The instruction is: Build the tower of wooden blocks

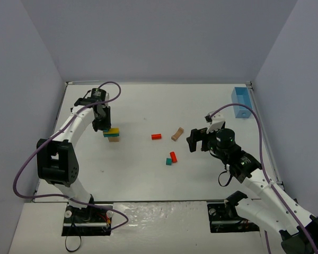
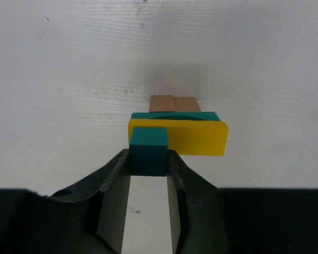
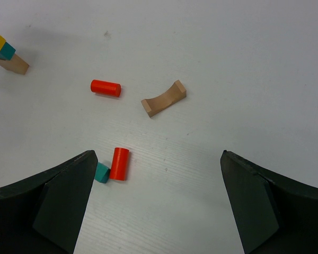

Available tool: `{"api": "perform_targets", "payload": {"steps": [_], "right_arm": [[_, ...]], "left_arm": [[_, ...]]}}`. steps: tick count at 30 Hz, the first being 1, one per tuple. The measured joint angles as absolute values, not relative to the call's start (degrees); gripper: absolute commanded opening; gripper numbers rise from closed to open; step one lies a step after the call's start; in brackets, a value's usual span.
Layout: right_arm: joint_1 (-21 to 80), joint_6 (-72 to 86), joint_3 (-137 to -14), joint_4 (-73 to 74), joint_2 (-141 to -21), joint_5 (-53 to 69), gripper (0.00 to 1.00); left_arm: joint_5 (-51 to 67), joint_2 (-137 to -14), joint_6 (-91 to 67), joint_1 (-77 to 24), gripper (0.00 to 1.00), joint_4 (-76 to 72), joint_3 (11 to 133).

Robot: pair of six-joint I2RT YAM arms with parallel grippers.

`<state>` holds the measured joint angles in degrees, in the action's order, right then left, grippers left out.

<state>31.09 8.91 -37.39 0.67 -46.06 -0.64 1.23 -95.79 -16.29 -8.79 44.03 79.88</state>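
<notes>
Right gripper (image 3: 158, 159) spread wide, empty, above red cylinders (image 3: 105, 87) (2), small teal block (image 3: 101, 173), tan arch (image 3: 164, 99). Farther left: left gripper (image 2: 148, 165) pinching teal cube (image 2: 148, 144) just over part-built wood block tower (image 2: 193, 138). Risk: cube looks lined up near yellow slab (image 2: 201, 140) edge; off-centre release or finger nudge could topple stack.

Table (image 2: 69, 63) – matt white, faint wood grain; arch block (image 3: 164, 98) – bare wood; red cylinder (image 3: 105, 87) – smooth paint.

White arms (image 1: 77, 125) — black joints (image 1: 58, 161), purple cables (image 1: 112, 82)
</notes>
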Motion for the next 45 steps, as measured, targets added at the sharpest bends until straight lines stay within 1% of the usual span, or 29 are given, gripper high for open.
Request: {"api": "perform_targets", "payload": {"steps": [17, 26, 33, 42, 45], "right_arm": [[31.1, 8.9, -37.4, 0.7, -46.1, -0.6, 1.0], [31.1, 8.9, -37.4, 0.7, -46.1, -0.6, 1.0], [31.1, 8.9, -37.4, 0.7, -46.1, -0.6, 1.0], [31.1, 8.9, -37.4, 0.7, -46.1, -0.6, 1.0], [31.1, 8.9, -37.4, 0.7, -46.1, -0.6, 1.0]], "left_arm": [[1.2, -95.8, -16.3, -8.1, 0.07, 43.6, 79.9], [1.2, -95.8, -16.3, -8.0, 0.14, 43.5, 79.9], [1.2, -95.8, -16.3, -7.9, 0.2, 43.5, 79.9], [1.3, -95.8, -16.2, -7.9, 0.22, 43.5, 79.9], [1.3, -95.8, -16.2, -7.9, 0.27, 43.5, 79.9]]}}
